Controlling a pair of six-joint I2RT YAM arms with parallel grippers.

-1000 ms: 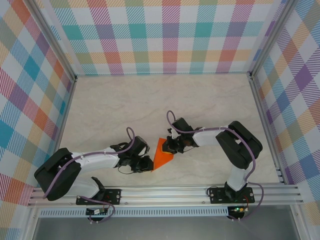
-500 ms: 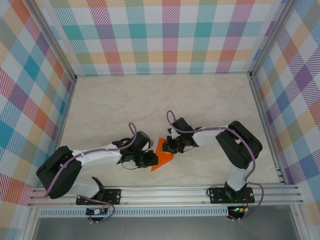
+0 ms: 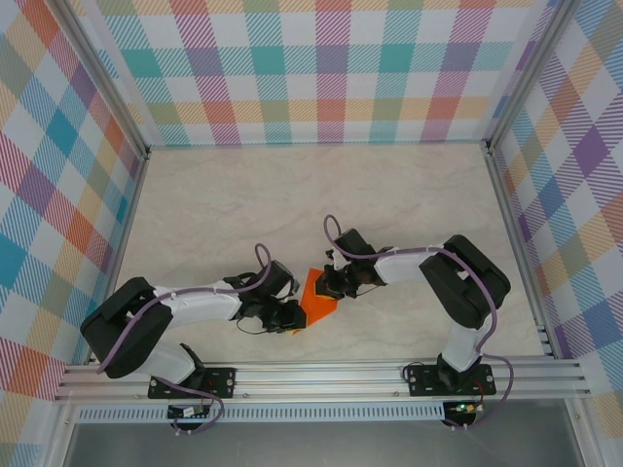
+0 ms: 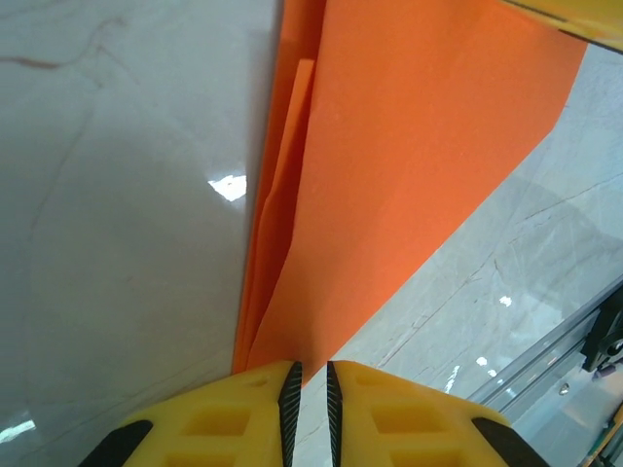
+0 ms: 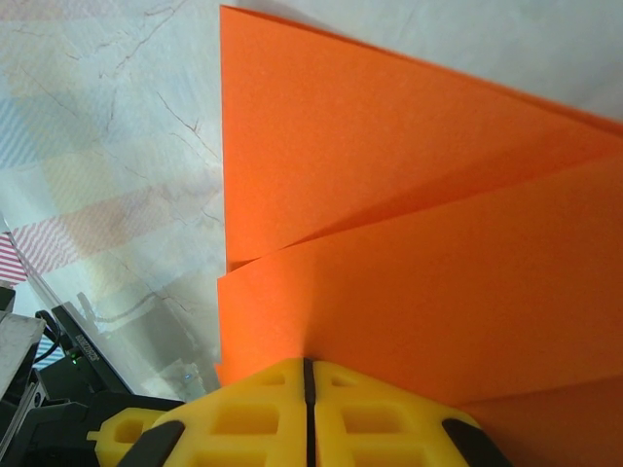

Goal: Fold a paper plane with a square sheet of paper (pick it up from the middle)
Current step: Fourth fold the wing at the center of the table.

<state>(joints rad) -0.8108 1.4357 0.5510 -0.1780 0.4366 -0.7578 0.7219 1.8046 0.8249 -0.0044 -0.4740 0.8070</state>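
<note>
Left end effector point(image 3: 292, 316) has its yellow fingers point(image 4: 243, 418) drawn nearly together, with a thin slit between them. The lowest corner of the orange sheet of paper point(image 3: 316, 297) runs under the left finger, not into that slit, so it does not nip that corner. Right end effector point(image 3: 331, 285) has its fingers point(image 5: 253, 413) pressed tight against each other, and their tips rest on top of the paper, so it presses the sheet down on the side farther from the rail point(image 3: 321, 375). The sheet is no flat square: it is folded into a pointed, layered shape. From above it sits over the table point(image 3: 292, 195), a little beyond the middle of the rail, with its narrow tip turned toward the rail and its broader end away from it. In the left wrist view the sheet of paper point(image 4: 409, 175) rises from the fingertips as a long wedge with a narrower folded flap along its left edge, and the rail shows at the lower right. In the right wrist view the paper point(image 5: 389, 195) shows two overlapping flaps meeting along a slanted crease. The left end effector is the one nearer the rail.
</note>
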